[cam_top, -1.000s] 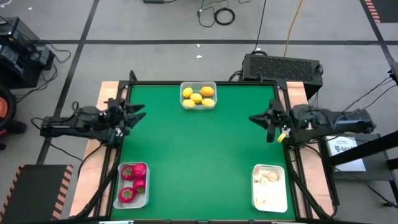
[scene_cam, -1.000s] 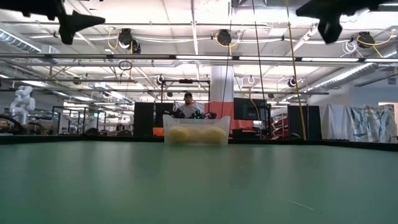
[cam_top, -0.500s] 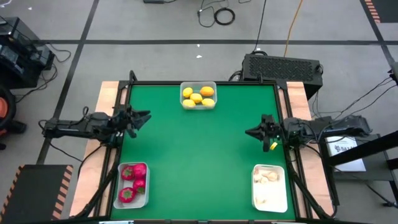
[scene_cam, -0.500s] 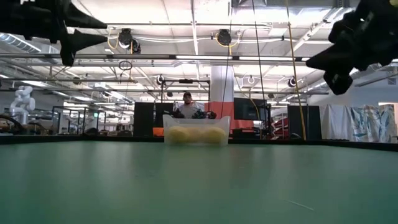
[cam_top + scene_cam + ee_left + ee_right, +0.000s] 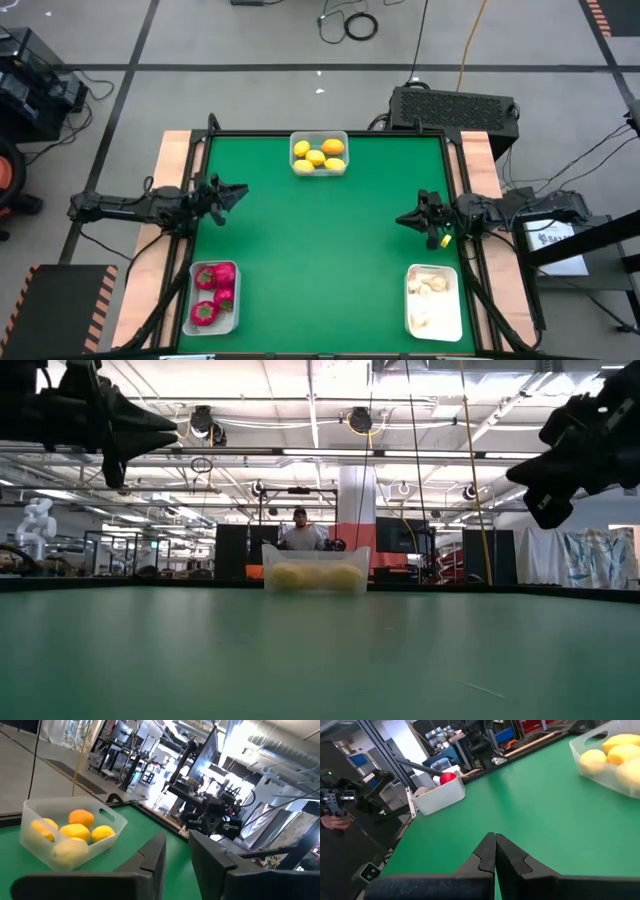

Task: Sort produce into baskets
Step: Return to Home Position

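Three translucent-white baskets stand on the green table. One at the far middle [image 5: 319, 154] holds yellow and orange lemon-like pieces and also shows in the low view [image 5: 315, 570] and the left wrist view [image 5: 70, 837]. One at the near left [image 5: 214, 297] holds red round pieces. One at the near right [image 5: 433, 300] holds whitish mushroom pieces. My left gripper [image 5: 240, 189] hovers at the table's left side, a little open and empty [image 5: 176, 837]. My right gripper [image 5: 399, 219] hovers at the right side, shut and empty [image 5: 495, 836].
Bare green table [image 5: 320, 240] lies between the two grippers and the three baskets. A black box [image 5: 455, 105] sits behind the far right corner. A person [image 5: 300, 532] stands far off in the room beyond the table.
Both grippers have come down lower over the table. My right gripper has gone toward the near edge. My left gripper has gone a little toward the near edge. The baskets and produce have kept still.
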`<action>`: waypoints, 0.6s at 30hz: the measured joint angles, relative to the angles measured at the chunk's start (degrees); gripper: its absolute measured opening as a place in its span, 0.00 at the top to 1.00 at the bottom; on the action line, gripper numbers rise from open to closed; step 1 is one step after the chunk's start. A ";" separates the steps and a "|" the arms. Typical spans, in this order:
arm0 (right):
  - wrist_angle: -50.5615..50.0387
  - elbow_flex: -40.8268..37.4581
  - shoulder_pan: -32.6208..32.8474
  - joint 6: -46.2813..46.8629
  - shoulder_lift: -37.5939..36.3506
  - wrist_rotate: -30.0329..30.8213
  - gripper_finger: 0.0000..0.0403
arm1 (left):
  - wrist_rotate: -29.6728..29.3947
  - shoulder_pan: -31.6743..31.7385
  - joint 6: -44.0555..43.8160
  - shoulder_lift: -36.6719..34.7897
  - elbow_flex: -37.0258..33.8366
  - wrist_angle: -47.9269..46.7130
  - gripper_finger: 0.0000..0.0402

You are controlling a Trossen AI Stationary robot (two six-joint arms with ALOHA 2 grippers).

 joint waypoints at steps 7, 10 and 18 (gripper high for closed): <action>0.23 -1.38 0.00 -1.05 -1.10 -1.43 1.00 | 0.29 0.00 -0.07 0.07 -4.39 8.86 0.82; -0.15 -1.38 0.00 -1.23 -1.10 -1.73 1.00 | 2.33 0.04 0.52 0.05 -4.39 9.26 0.84; 0.05 -1.38 -0.02 1.51 -1.05 2.90 1.00 | 9.60 0.02 3.00 0.04 -4.39 4.29 0.91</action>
